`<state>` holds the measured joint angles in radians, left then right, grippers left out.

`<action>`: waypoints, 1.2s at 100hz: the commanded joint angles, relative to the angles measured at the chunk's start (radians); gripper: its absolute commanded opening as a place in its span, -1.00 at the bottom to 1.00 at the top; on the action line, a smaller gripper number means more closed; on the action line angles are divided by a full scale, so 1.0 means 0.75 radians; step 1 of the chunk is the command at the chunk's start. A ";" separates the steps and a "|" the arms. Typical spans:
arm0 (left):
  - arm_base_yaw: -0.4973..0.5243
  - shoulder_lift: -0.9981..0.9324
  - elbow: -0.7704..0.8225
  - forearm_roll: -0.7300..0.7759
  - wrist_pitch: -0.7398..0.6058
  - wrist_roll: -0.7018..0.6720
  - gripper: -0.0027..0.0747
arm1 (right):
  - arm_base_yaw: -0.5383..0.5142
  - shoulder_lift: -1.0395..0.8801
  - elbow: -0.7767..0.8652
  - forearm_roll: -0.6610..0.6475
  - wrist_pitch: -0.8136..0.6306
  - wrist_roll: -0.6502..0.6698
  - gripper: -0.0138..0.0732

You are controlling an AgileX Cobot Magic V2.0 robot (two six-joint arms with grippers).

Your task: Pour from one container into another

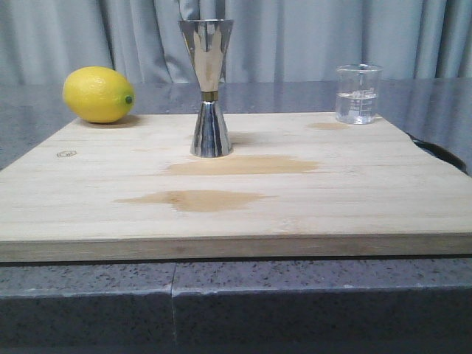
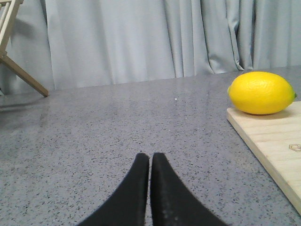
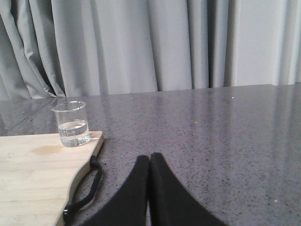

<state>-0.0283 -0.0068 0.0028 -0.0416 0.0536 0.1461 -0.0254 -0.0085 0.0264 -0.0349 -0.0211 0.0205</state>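
Observation:
The small clear glass beaker point(image 1: 358, 94) stands upright at the far right corner of the wooden board point(image 1: 236, 214), partly filled with clear liquid; the right wrist view shows the beaker point(image 3: 72, 124) too. The tall steel jigger point(image 1: 209, 88) stands upright near the board's middle back. My left gripper point(image 2: 150, 157) is shut and empty over the grey counter, left of the board. My right gripper point(image 3: 150, 157) is shut and empty over the counter, right of the board. Neither gripper shows in the front view.
A yellow lemon point(image 1: 98, 94) rests at the board's far left corner, also the lemon point(image 2: 261, 92) in the left wrist view. Wet stains point(image 1: 199, 199) mark the board. A black strap point(image 3: 89, 188) hangs off its right edge. Grey curtains hang behind. A wooden frame point(image 2: 14, 52) stands far left.

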 commanded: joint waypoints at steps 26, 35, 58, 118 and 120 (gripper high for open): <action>0.004 -0.033 0.006 -0.004 -0.101 -0.006 -0.98 | -0.007 -0.029 0.021 0.000 -0.103 -0.013 -0.85; 0.004 -0.033 0.006 -0.004 -0.101 -0.006 -0.98 | -0.007 -0.029 0.021 0.000 -0.103 -0.013 -0.85; 0.004 -0.033 0.006 -0.004 -0.101 -0.006 -0.98 | -0.007 -0.029 0.021 0.000 -0.103 -0.013 -0.85; 0.004 -0.033 -0.018 -0.252 -0.260 -0.012 -0.98 | -0.007 -0.029 -0.079 0.002 0.015 -0.013 -0.85; 0.004 -0.033 -0.027 -0.252 -0.256 -0.012 -0.98 | -0.007 -0.029 -0.100 0.010 0.045 -0.013 -0.85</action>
<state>-0.0283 -0.0068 0.0028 -0.1726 -0.0433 0.1461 -0.0254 -0.0085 0.0213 -0.0349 0.0150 0.0205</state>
